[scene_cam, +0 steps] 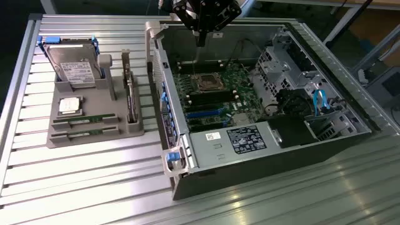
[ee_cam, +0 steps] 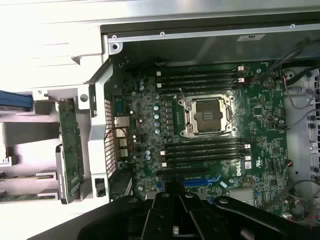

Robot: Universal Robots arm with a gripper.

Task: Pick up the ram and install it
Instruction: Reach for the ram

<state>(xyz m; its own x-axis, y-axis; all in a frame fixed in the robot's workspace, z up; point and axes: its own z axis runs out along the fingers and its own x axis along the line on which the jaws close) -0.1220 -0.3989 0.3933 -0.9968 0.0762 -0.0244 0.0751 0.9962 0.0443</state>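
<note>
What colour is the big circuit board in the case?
The circuit board is green; wrist view best.

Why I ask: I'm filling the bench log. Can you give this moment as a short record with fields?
gripper: gripper shut, nothing seen held, above the far side of the open case
ram: one ram stick and a second ram stick, both lying in the gray tray, on the exterior view's left of the case
memory slots: memory slots empty
socket: processor socket empty
tray also holds: hard drive, processor chip, upright card
</note>
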